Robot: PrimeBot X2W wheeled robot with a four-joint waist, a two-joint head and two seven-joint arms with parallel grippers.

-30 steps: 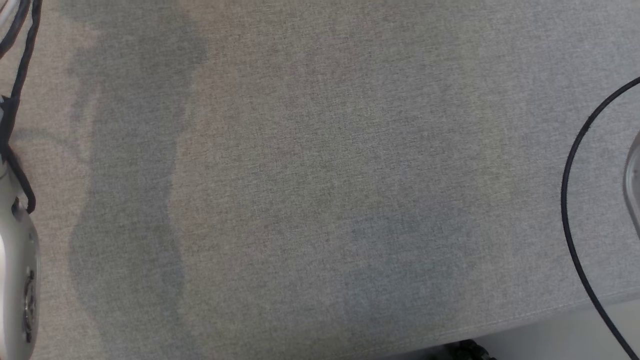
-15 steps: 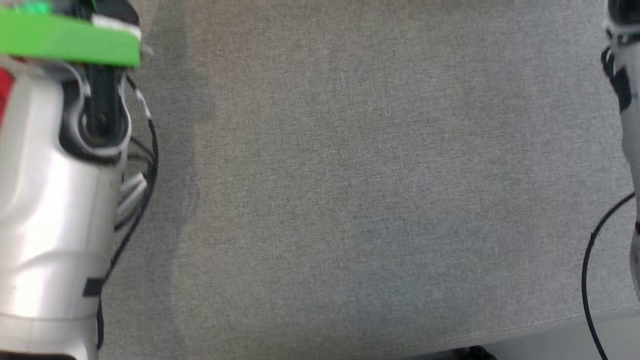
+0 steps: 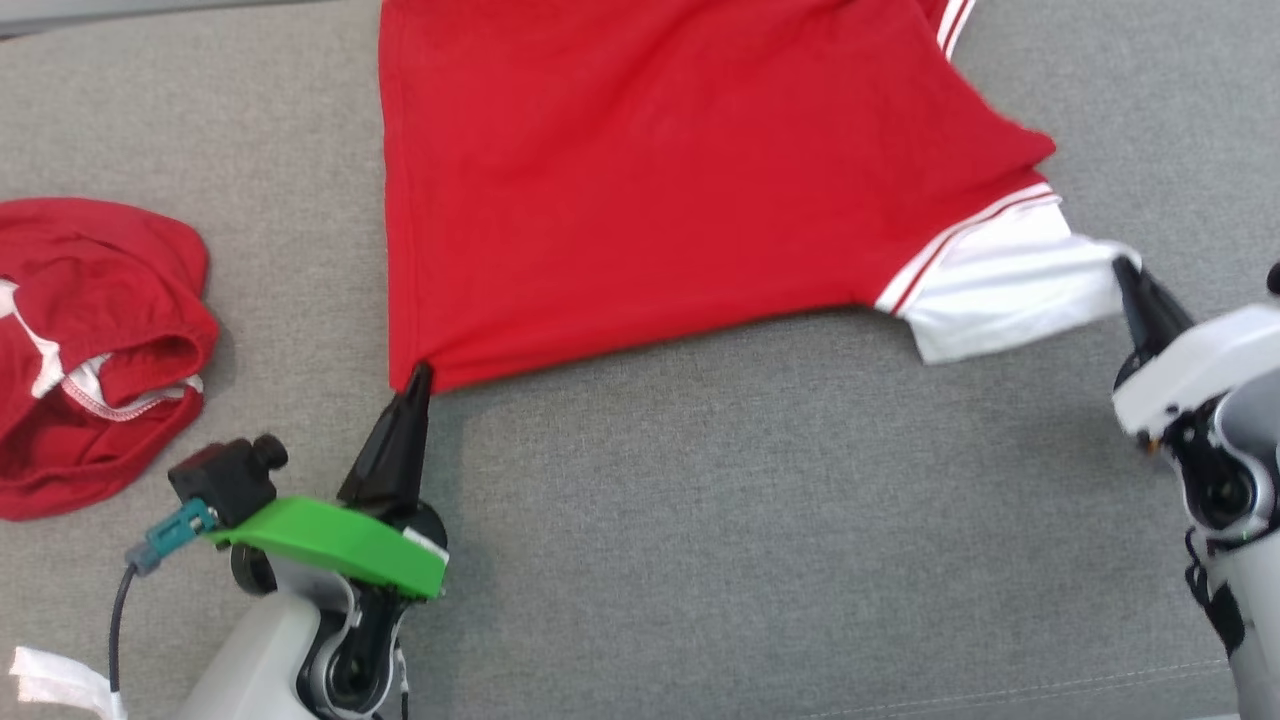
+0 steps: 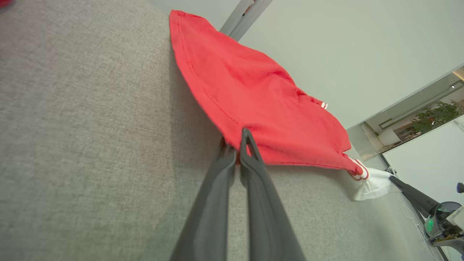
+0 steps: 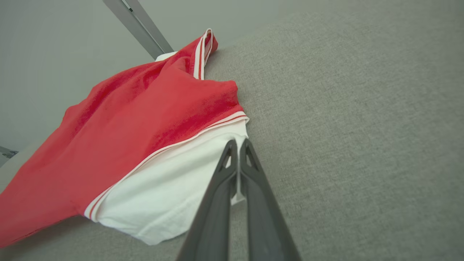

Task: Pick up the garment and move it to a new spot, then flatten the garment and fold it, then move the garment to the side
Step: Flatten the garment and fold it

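While both grippers are clenched on cloth, the garment lies spread on the grey fabric surface, across the 12 o'clock part of the head view. The left gripper, at 7 o'clock, pinches the near hem corner, so the body of the cloth extends from its tips toward 12 and 1 o'clock. The right gripper, at 3 o'clock, pinches the edge of the white sleeve, with the garment lying toward its 10 o'clock. Between the two held points the near hem runs in a shallow curve (each wrist view shows that arm's fingers pressed together on fabric). Garment: red body, largely flat, with a white sleeve joined at a band of red-and-white stripes; a second striped edge shows at 1 o'clock. Count: two grippers, one spread garment, one crumpled red garment well apart at 9 o'clock, one white scrap at 8 o'clock.
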